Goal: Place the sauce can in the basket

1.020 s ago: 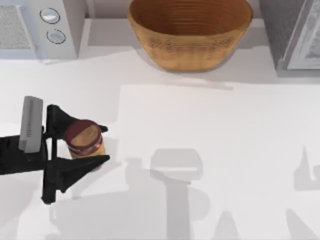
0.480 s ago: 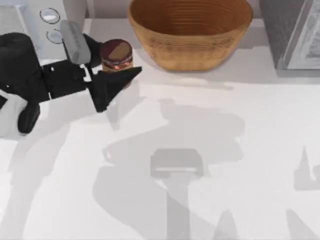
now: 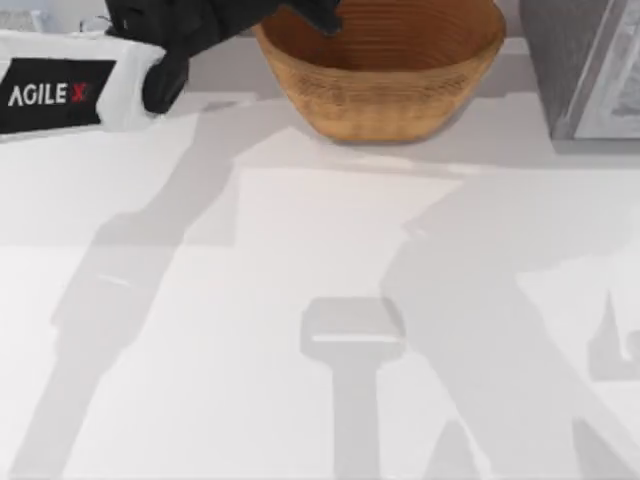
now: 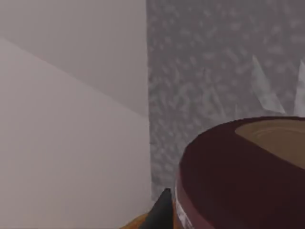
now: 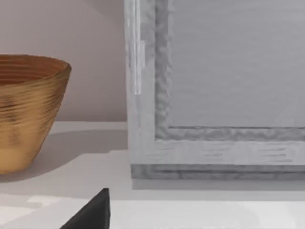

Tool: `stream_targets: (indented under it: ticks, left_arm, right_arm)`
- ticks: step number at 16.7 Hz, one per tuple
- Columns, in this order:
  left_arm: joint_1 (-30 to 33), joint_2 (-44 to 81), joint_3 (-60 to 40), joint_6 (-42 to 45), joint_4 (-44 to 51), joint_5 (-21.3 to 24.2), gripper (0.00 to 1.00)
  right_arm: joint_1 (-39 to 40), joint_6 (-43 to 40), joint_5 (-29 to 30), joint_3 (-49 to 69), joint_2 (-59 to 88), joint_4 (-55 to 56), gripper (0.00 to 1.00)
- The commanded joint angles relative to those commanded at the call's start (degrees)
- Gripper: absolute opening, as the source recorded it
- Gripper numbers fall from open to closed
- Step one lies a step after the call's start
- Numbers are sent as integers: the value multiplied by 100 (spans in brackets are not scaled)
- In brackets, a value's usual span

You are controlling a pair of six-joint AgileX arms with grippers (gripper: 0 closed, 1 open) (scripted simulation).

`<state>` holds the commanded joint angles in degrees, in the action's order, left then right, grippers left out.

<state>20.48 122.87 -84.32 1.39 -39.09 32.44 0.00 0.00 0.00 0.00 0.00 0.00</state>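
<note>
The basket [image 3: 385, 95], a big tan wicker bowl, stands at the back middle of the table and also shows in the right wrist view [image 5: 24, 109]. My left gripper [image 3: 305, 12] reaches from the left over the basket's left rim, high above the table. In the left wrist view the sauce can [image 4: 238, 176] shows its maroon top close up, with one black fingertip [image 4: 162, 210] beside it and a sliver of the basket [image 4: 136, 223] below. The left gripper is shut on the can. A black part of my right gripper [image 5: 93, 214] sits low over the table.
A grey speckled cabinet [image 3: 590, 70] stands at the back right, just right of the basket; it shows close in the right wrist view [image 5: 214, 95] and behind the can [image 4: 214, 62]. The white table spreads in front, crossed by arm shadows.
My left arm has carried the sauce can from the table's left side up and to the back right, over the basket's left rim. The can has passed beyond the top view's upper edge.
</note>
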Motion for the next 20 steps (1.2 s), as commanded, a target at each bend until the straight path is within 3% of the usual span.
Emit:
stream_targets:
  ticks: [4,11,20]
  left_arm:
    - [234,192,-741,-58,622,-697,0]
    - [236,233,-836,-50,658,-726,0]
    - [415,1170,-2047,-67,958,-883,0]
  right_arm:
    - [0,0,0,0,0,0,100]
    - [0,0,0,0,0,0,100]
    - [0,0,0,0,0,0,100]
